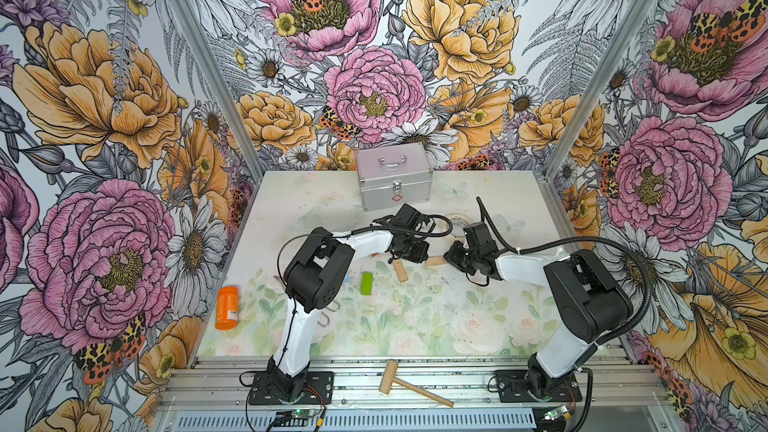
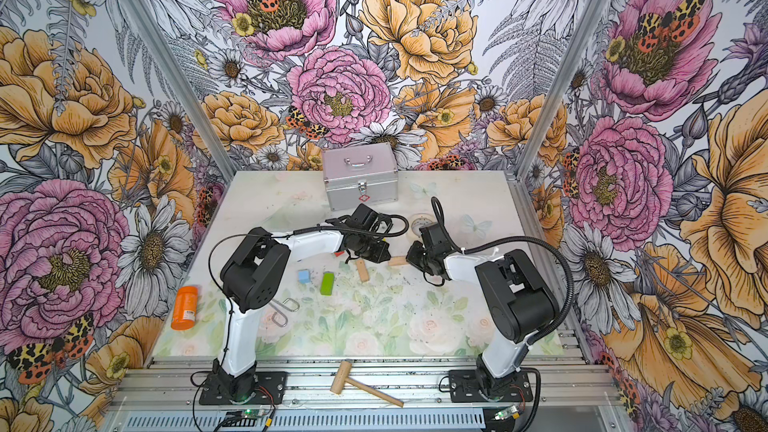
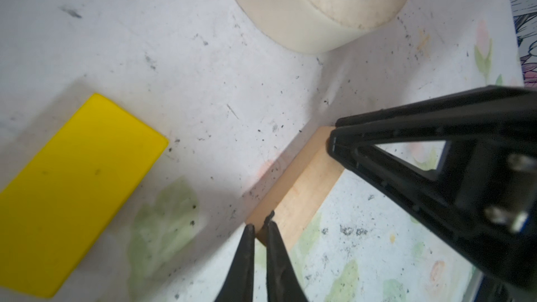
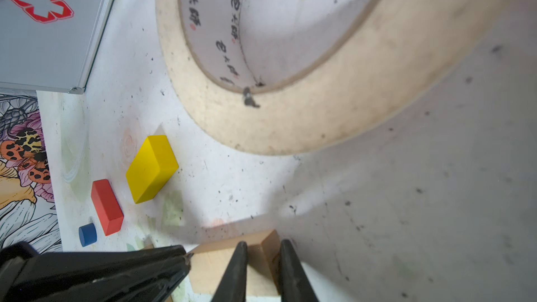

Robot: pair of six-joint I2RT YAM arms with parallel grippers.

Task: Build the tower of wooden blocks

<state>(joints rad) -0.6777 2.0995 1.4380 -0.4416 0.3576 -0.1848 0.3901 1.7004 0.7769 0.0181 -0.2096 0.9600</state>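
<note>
Where the table (image 1: 299, 193) ends at the back, the silver case (image 1: 395, 178) stands. The right wrist view shows a red cross emblem (image 4: 39, 1) on its front and red lettering reading "GLosen" up to the frame's edge. The wooden mallet (image 1: 388, 376) lies on the metal rail (image 1: 469, 380) along the table's near edge. The orange bottle (image 1: 227, 301) lies on its side near the table's left edge, its label too small to read. The tape roll (image 4: 319, 117) lies flat just beyond the grippers, with black characters printed inside its core that I cannot read.

The right gripper (image 4: 263, 245) is clamped across one end of a tan bar (image 3: 302, 193). The left gripper (image 3: 260, 225), fingers pressed nearly together on nothing, meets that bar's opposite end. The other tan bar (image 1: 400, 270) and the green bar (image 1: 366, 283) lie flat toward the near edge, and the yellow bar (image 4: 151, 169) and red bar (image 4: 106, 206) lie close by the left gripper. The light blue cube (image 2: 304, 276) sits just left of the green bar, and the dark blue cylinder (image 4: 87, 234) is just beside the red bar.
</note>
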